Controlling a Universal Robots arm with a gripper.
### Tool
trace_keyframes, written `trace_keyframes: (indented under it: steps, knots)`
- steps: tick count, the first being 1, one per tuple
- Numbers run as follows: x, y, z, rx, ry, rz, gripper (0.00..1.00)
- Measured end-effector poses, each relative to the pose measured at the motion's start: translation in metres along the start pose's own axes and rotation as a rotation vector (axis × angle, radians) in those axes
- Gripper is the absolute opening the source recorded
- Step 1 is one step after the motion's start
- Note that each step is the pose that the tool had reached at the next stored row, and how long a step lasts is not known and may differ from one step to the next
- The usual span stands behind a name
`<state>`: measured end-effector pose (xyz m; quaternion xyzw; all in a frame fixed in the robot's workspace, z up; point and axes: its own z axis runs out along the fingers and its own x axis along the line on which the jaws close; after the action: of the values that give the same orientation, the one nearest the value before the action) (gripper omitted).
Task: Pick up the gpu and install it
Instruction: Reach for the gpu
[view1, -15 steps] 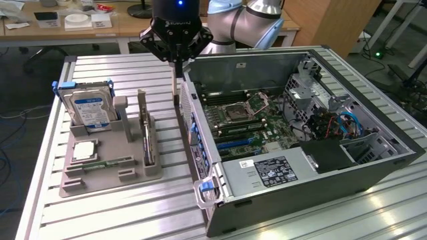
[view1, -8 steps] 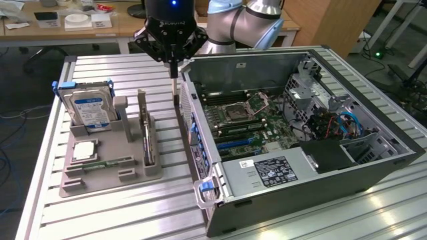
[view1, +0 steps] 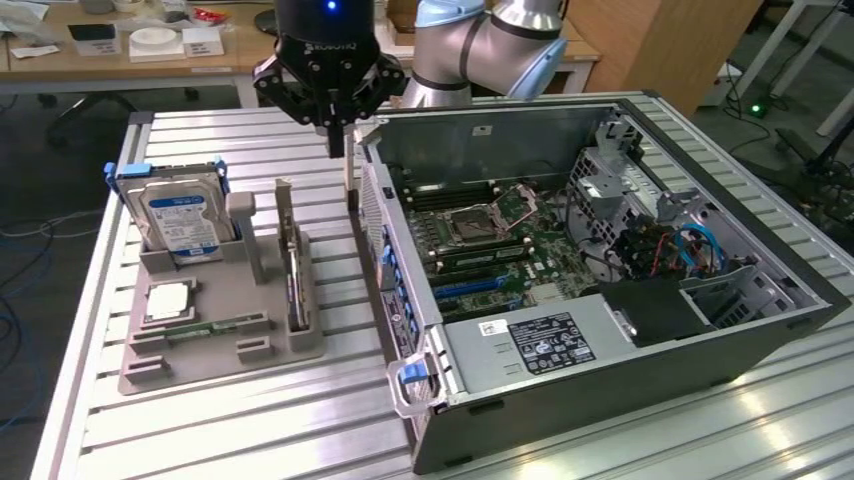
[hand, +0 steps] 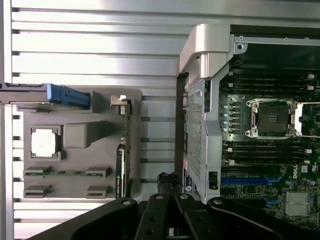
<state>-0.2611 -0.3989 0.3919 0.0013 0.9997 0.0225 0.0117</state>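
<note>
On the exterior view's left the grey holder tray (view1: 200, 365) lay on the slatted metal table (view1: 240, 430), with the blue-labelled hard drive (view1: 180, 218) standing upright at its far end. A square processor chip (view1: 171, 300) lay flat nearer the camera and a slim green memory stick (view1: 214, 325) sat just beside it. Next along, the gpu (view1: 292, 265) stood on its long edge in a slot on the tray's right side, its pale bracket end pointing up, with nothing touching it. My pincer (view1: 334, 138) hung above the table in the gap between the tray and the open computer case (view1: 601, 390), close to the case's near wall. Its fingers (hand: 167, 181) were pressed fully together and I had hold of nothing. Further right, the motherboard (view1: 501, 240) lay exposed inside the case.
</note>
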Motion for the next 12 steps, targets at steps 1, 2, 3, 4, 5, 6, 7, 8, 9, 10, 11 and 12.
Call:
trace_keyframes:
  steps: [1,2,3,4,5,6,7,8,9,10,11,12]
  knots:
    - [0.001,0.0000,0.0000,0.0000,0.0000,0.000,0.11]
    - [0.003,0.0000,0.0000,0.0000,0.0000,0.000,0.11]
    - [0.005,0.0000,0.0000,-0.0001,-0.0001,-0.001,0.11]
    - [0.006,0.0000,0.0000,-0.0001,0.0000,-0.001,0.11]
    - [0.008,0.0000,0.0000,0.0000,0.0000,-0.001,0.11]
    - [0.009,-0.0001,0.0000,-0.0001,0.0000,-0.001,0.11]
    - [0.011,0.0000,0.0000,-0.0001,0.0000,-0.001,0.11]
    - [0.012,-0.0001,-0.0001,-0.0001,0.0000,-0.001,0.11]
    - [0.014,-0.0001,-0.0001,0.0000,0.0000,-0.001,0.11]
    - [0.015,-0.0001,-0.0001,0.0000,0.0000,-0.001,0.11]
    - [0.017,-0.0001,-0.0001,0.0000,0.0001,-0.001,0.11]
    - [0.018,-0.0001,-0.0001,-0.0001,0.0001,-0.002,0.11]
